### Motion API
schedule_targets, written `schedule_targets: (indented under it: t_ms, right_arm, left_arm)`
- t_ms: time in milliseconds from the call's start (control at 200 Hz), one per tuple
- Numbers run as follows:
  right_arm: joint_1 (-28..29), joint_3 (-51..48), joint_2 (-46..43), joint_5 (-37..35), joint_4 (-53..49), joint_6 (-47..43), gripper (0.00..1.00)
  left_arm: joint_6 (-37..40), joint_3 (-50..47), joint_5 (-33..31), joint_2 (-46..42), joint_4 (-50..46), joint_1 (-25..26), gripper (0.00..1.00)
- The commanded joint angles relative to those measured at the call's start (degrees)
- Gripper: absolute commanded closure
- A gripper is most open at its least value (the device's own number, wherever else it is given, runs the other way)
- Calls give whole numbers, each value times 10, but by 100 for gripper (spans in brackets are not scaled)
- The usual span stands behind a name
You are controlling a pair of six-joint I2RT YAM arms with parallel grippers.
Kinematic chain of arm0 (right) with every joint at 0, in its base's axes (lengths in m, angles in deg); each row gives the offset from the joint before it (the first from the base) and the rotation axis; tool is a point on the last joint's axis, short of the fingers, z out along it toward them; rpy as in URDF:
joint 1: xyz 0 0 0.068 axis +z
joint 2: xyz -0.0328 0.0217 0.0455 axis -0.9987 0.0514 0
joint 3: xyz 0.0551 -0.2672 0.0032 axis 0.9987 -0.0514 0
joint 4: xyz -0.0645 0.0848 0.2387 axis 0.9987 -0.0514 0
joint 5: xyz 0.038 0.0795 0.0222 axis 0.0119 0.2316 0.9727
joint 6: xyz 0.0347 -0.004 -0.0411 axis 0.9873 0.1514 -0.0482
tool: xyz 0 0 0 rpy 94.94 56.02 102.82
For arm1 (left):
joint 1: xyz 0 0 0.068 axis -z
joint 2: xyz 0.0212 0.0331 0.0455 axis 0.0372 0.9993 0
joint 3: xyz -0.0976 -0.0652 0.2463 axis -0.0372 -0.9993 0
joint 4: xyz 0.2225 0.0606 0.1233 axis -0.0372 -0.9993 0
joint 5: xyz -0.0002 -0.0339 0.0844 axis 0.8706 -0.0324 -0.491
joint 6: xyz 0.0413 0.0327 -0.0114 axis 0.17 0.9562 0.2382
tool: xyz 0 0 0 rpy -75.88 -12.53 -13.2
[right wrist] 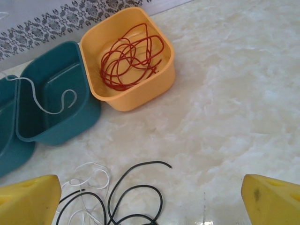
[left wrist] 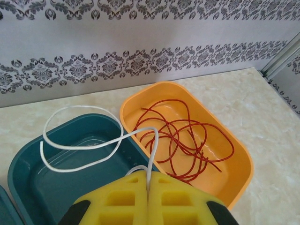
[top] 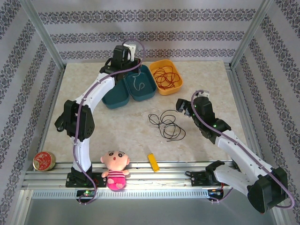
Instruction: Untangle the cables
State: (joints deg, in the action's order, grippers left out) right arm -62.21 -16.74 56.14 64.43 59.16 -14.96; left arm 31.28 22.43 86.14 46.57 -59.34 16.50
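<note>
A: Red and round, a small tin (top: 44, 161) sits at the near left edge. What's to its right?

B: A pink plush doll (top: 115, 168) and a small yellow block (top: 153, 162), both along the near rail.

A: And farther back?

B: Two teal plastic tubs (top: 115, 97) stand side by side on the marble-look tabletop (top: 211, 79). Above the right-hand teal tub (left wrist: 21, 161) is the left gripper (left wrist: 149, 183). Its yellow fingers are pressed together on a thin white cable (left wrist: 79, 146). The wrist camera shows the pinch itself and the cable's loop. Overhead, the cable's tail dangles into that tub.

A: Next along?

B: A rounded orange plastic tub (left wrist: 154, 96) touches the teal one, with a thin red cable (left wrist: 187, 140) coiled loosely inside.

A: Mid-table?

B: A thin black cable (top: 166, 123) lies in loose loops, well apart from the tubs. The right wrist view adds a fine white wire (right wrist: 89, 174) mixed in at the loops' left side.

A: The other arm?

B: The right gripper (top: 183, 107) hovers just right of those loops. Its yellow fingers (right wrist: 28, 201) are spread wide, holding nothing.
</note>
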Motion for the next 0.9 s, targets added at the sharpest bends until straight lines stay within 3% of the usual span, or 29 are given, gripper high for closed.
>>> schedule_targets:
  t_ms: [0,235,670,799,894]
  right_arm:
    - [-7,-7,-14,-16,-15,9,2]
    - [-10,-7,-14,-17,-23,14,2]
    - [-12,-3,-9,-11,-26,19,2]
    - [-14,8,5,-1,-35,19,2]
    - [-14,25,30,23,-39,10,7]
  left_arm:
    - [-5,26,6,13,-10,-4,100]
    - [-42,13,21,33,-31,-4,96]
    - [-82,-23,42,25,-36,-3,70]
    - [-89,-56,41,-15,-24,0,57]
    - [-91,-98,33,-60,-8,4,46]
